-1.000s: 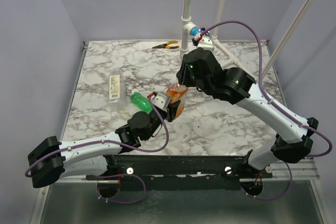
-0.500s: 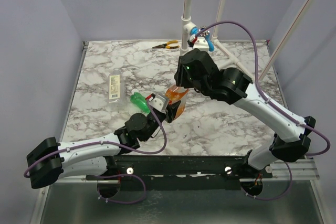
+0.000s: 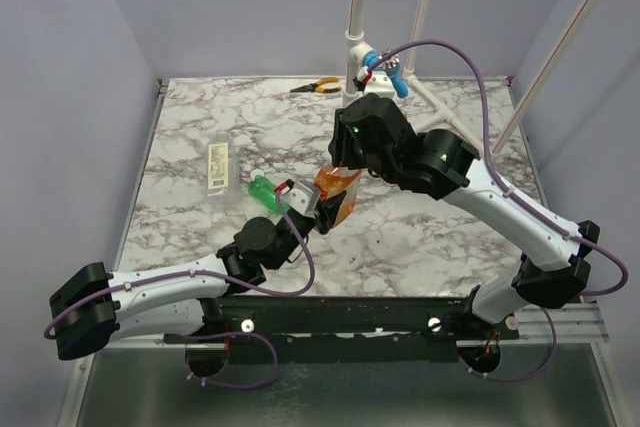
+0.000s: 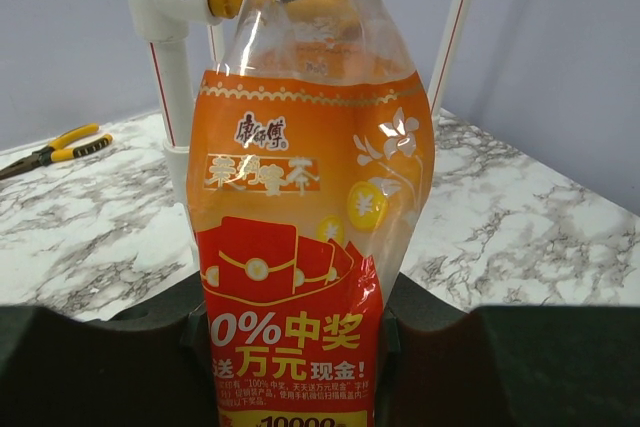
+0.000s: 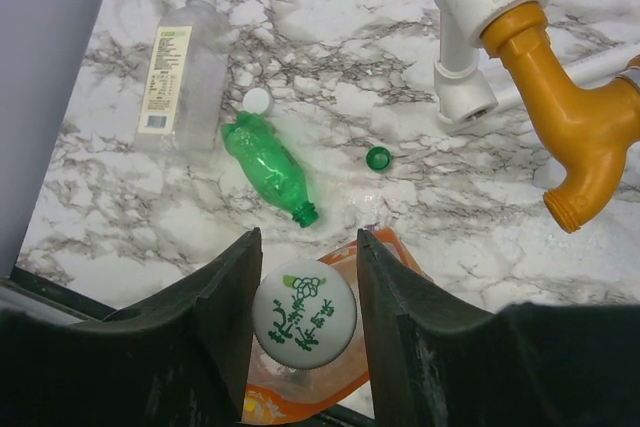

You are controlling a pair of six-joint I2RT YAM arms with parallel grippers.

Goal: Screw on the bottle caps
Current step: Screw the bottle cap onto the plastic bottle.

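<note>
— Orange bottle (image 4: 310, 197) first: who has it?
— Left gripper (image 4: 290, 347), pinched tight on its lower body, over the middle of the marble table (image 3: 450, 237).
— And the right gripper (image 5: 307, 252)?
— Over the top, one finger on either side of the printed white cap (image 5: 304, 319). Pressing or clear, I cannot tell.
— Beyond?
— Green bottle (image 5: 268, 169) lies uncapped, plain white cap (image 5: 258, 100) just beside its base, dark green cap (image 5: 378, 157) loose nearby. Clear bottle (image 5: 185, 72) lies flat; pliers (image 3: 316, 86) at the far edge.

Robot lab test cell: marble-print table (image 3: 200, 127), plain lilac walls (image 3: 230, 7), white pipe frame (image 3: 356, 42) and pliers (image 3: 315, 87) at 12 o'clock.
</note>
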